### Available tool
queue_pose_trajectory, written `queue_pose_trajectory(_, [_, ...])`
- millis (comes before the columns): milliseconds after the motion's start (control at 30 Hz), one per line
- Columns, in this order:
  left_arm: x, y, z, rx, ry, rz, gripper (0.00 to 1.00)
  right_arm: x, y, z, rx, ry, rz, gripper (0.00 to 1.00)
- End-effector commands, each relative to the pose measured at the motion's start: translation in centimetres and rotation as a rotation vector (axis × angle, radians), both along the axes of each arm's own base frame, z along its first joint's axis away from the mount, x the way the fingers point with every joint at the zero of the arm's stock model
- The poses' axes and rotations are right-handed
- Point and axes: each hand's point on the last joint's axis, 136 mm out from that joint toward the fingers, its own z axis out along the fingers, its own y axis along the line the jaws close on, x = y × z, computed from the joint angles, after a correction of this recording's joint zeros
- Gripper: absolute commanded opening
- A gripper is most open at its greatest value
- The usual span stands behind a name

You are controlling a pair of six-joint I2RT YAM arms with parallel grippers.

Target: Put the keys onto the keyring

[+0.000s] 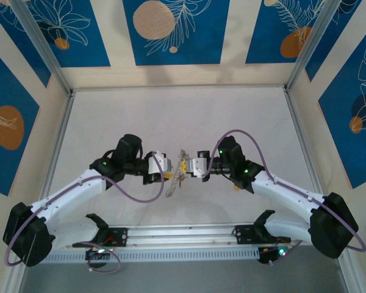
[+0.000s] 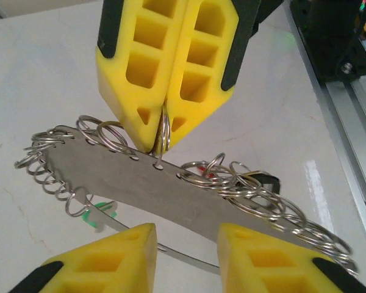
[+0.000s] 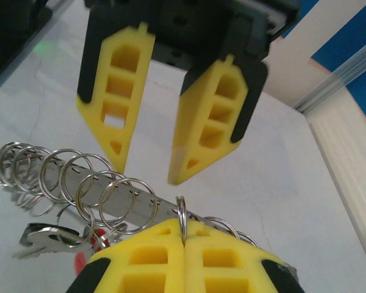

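Note:
The keyring [image 2: 189, 198] is a grey metal band with punched holes, carrying several small split rings [image 3: 104, 189]; it hangs between both grippers over the white table [image 1: 183, 122]. My right gripper [image 3: 184, 237] is shut on one split ring [image 3: 182, 210] threaded through the band, and it comes in from above in the left wrist view [image 2: 157, 145]. My left gripper [image 2: 184, 243] is open, its fingertips [image 3: 117, 160] just off the band. A silver key [image 3: 44, 237] with a red head [image 3: 80, 264] hangs below. A green key head [image 2: 102, 213] shows under the band.
An aluminium rail [image 1: 183, 235] runs along the near edge between the arm bases. Frame posts [image 3: 341, 79] and patterned walls [image 1: 171, 30] close the table in at the back and sides. The keyring bundle [image 1: 178, 174] sits mid-table.

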Motion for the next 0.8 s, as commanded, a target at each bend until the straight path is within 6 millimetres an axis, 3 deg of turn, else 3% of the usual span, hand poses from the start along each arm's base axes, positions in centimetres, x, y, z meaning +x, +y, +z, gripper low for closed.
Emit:
queue_pose_trajectory(0, [0.6,-0.6,2.2,-0.078,-0.08,0.004,0.28,-0.7,1.0,2.5,0.135,0.036,0.067,0.0])
queue_pose_trajectory(367, [0.5,-0.2,3.0,-0.111,-0.144,0.016,0.26,-1.2,2.0,1.3,0.191,0.16,0.129,0.0])
queue_pose_trajectory(767, [1.7,-0.9,2.4,-0.128,-0.116,0.061,0.15,-1.0,2.9,1.7,0.234,0.243,0.147,0.0])
